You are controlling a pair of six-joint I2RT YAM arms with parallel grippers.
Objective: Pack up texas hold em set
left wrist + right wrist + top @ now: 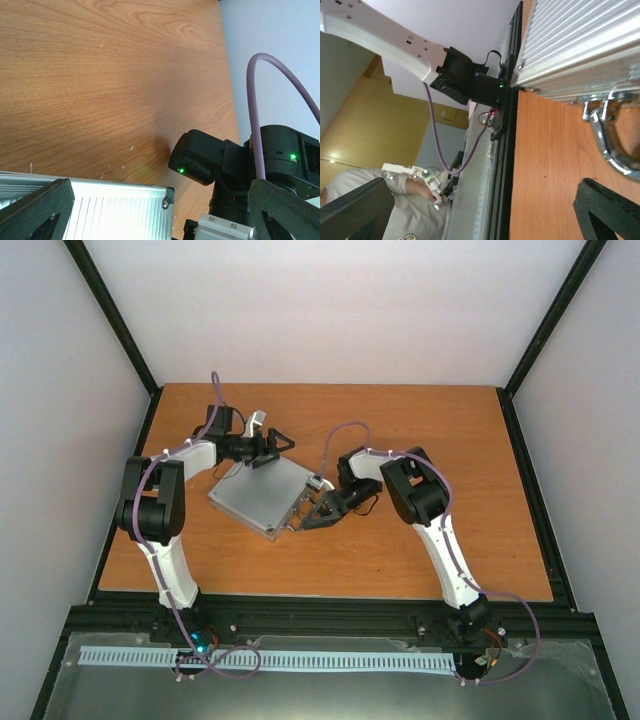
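The shut case (pixel 262 496) is flanked on the desk (pixel 420 430) by the left hand (pixel 271 449) and right hand (pixel 306 516), both spread empty, likely for latching.

One silver briefcase (pixel 255 498), two grippers (pixel 275 448) (pixel 306 517)

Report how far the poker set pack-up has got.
Done: the aluminium briefcase lies shut; no chips, cards or dice show. In hand: left gripper and right gripper hover open at opposite edges, the right near the chrome handle. Left: possibly fastening it; cannot tell if locked.
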